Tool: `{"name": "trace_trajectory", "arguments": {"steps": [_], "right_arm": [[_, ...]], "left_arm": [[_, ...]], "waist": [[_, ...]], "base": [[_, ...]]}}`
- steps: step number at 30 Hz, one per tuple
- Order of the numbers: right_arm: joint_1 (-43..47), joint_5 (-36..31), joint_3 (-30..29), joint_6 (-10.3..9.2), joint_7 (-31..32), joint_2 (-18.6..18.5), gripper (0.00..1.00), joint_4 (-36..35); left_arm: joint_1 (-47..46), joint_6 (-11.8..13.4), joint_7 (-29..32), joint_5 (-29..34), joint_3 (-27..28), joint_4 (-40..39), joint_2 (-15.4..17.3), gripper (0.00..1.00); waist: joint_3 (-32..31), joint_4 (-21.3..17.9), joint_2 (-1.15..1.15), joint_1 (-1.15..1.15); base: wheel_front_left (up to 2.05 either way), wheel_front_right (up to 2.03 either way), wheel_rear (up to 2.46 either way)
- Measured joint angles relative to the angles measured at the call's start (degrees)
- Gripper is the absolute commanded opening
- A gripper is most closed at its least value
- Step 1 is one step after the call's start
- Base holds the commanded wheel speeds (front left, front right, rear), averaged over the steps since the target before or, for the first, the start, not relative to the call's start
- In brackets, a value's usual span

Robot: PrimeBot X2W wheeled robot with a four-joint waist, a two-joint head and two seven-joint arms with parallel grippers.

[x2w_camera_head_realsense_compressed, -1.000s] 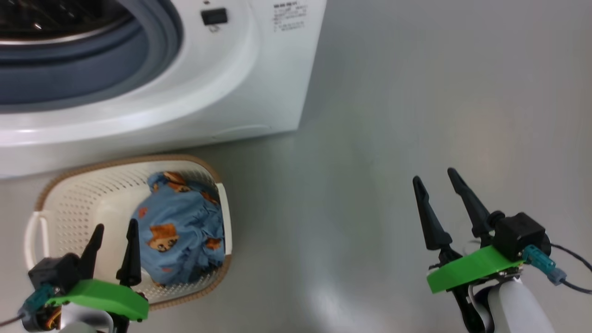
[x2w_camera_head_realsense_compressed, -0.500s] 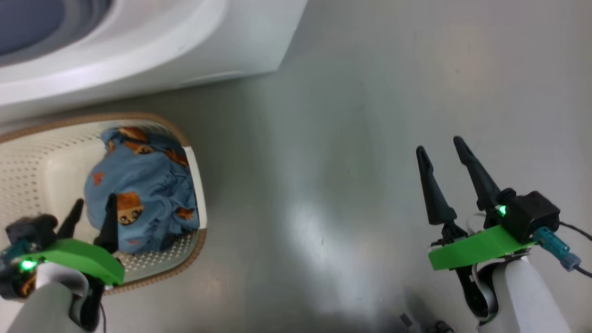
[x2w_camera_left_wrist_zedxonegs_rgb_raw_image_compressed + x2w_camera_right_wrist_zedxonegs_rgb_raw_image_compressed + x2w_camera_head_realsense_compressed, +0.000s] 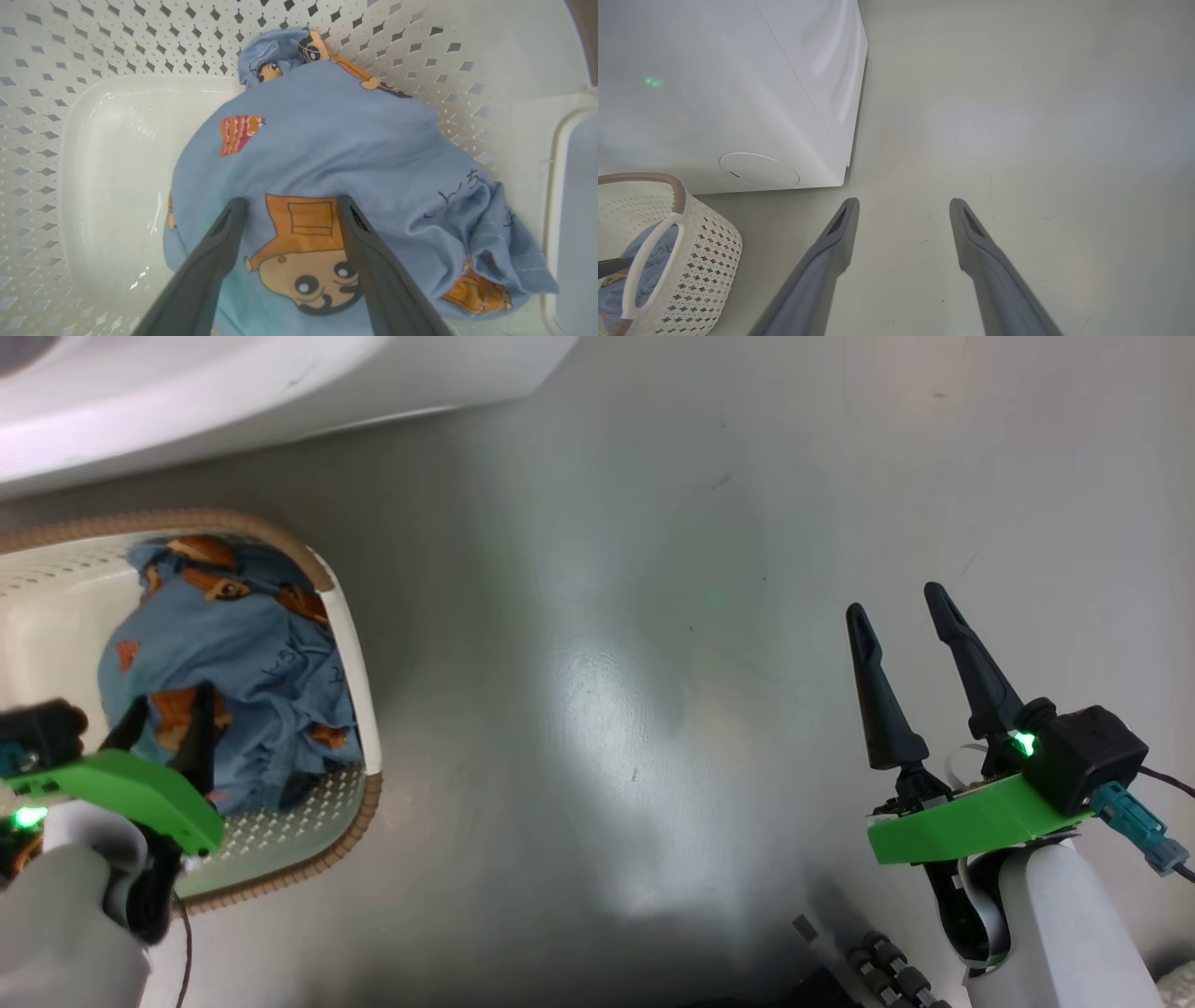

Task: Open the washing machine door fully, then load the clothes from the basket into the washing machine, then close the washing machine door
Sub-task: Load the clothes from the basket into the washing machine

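Head view, and the left gripper (image 3: 166,705) is down inside the basket (image 3: 347,616), two dark fingers spread wide over the clothes (image 3: 252,644). That blue bundle with its orange figures sits against the basket's right-hand wall, and the perforated cream wall is bare on the other side. The basket stands on the grey floor (image 3: 653,616), just in front of the washing machine (image 3: 233,383), whose white lower edge runs across the top left.

Over to the left wrist view: the fingers straddle a big orange cartoon print, one fingertip (image 3: 233,210) on each side of it, with nothing pinched between them. The tips are right at the fabric, though whether they press into it I can't tell. The cloth heaps up toward the far wall, a small knot of it at the top.

And on the other side, the right gripper (image 3: 896,601) hangs over bare floor, well apart from the basket, claw spread and holding nothing. Its own wrist camera looks past the open fingers at the machine's corner, with the round flap (image 3: 759,170) low on the front and the basket's white handle (image 3: 649,261) at lower left.
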Motion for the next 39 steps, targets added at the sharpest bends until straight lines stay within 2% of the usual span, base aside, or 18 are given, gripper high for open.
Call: {"name": "trace_trajectory", "arguments": {"steps": [12, 20, 21, 22, 24, 30, 39], "right_arm": [[0.01, 0.81, 0.09, 0.01, 0.0, 0.01, 1.0, -0.42], [0.0, 0.89, 0.07, 0.01, 0.0, 0.01, 1.0, -0.7], [0.0, 0.89, 0.05, 0.01, 0.0, 0.01, 1.0, -0.69], [0.0, 0.89, 0.03, 0.01, 0.0, 0.01, 1.0, -0.69], [0.0, 0.89, 0.02, 0.01, 0.0, 0.01, 1.0, -0.66], [-0.49, 0.89, 0.01, 0.01, 0.0, 0.01, 1.0, -0.07], [-0.96, 0.9, 0.12, 0.01, 0.0, 0.0, 1.0, 1.36]], "left_arm": [[-6.72, 0.0, 7.34, -4.63, -4.47, 6.35, 1.25, 1.0], [-9.69, 0.0, 6.91, -4.97, -6.8, 8.65, 0.91, 1.0], [-9.78, 0.0, 6.91, -5.08, -7.02, 8.71, 0.81, 0.8], [-9.78, 0.0, 6.9, -5.27, -7.3, 8.72, 0.71, 0.45], [-9.78, 0.0, 6.92, -5.63, -8.0, 8.71, 0.57, 0.0], [-9.67, 0.0, 6.6, -7.67, -9.95, 7.97, 0.04, 0.0], [-5.23, 0.0, -0.8, -10.66, -12.39, 4.1, -0.01, 0.0]], "waist": [[2.37, -1.68, 0.0, 0.0], [3.12, -2.02, 0.0, 0.0], [3.08, -1.99, 0.0, 0.0], [3.02, -1.95, 0.0, 0.0], [2.81, -1.86, 0.0, 0.0], [1.35, -1.46, 0.0, -0.01], [-3.48, -0.8, 0.0, -0.01]], "base": [[0.0, 0.0, 0.0], [0.0, 0.0, 0.0], [0.0, 0.0, 0.0], [0.0, 0.0, 0.0], [0.0, 0.0, 0.0], [0.0, 0.0, 0.0], [0.0, 0.0, 0.0]]}}
